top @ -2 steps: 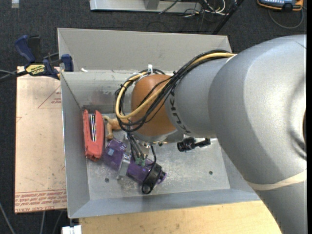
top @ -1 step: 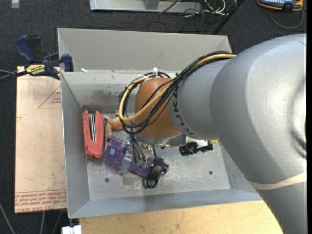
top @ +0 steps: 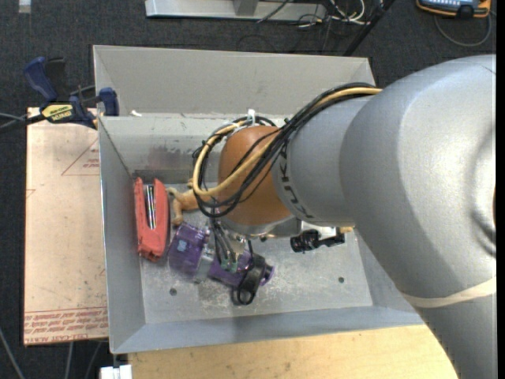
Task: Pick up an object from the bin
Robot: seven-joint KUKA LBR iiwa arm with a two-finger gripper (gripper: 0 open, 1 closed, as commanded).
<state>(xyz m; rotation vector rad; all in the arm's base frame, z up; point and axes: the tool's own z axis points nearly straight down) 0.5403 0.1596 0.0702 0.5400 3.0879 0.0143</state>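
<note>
My gripper (top: 226, 249) comes down from under the arm's wrist into the middle of the bin floor, and much of it is hidden by the wrist. It stands between two purple things. A purple boxy piece (top: 186, 249) lies just to its left. A purple piece with a black loop (top: 246, 276) lies just below and to its right. Whether the gripper touches either one I cannot tell.
A red-orange flat tool (top: 151, 217) lies along the bin's left wall. A tan piece (top: 182, 199) pokes out beside the wrist. A small black and white thing (top: 318, 238) lies at the right. The arm covers the bin's back right.
</note>
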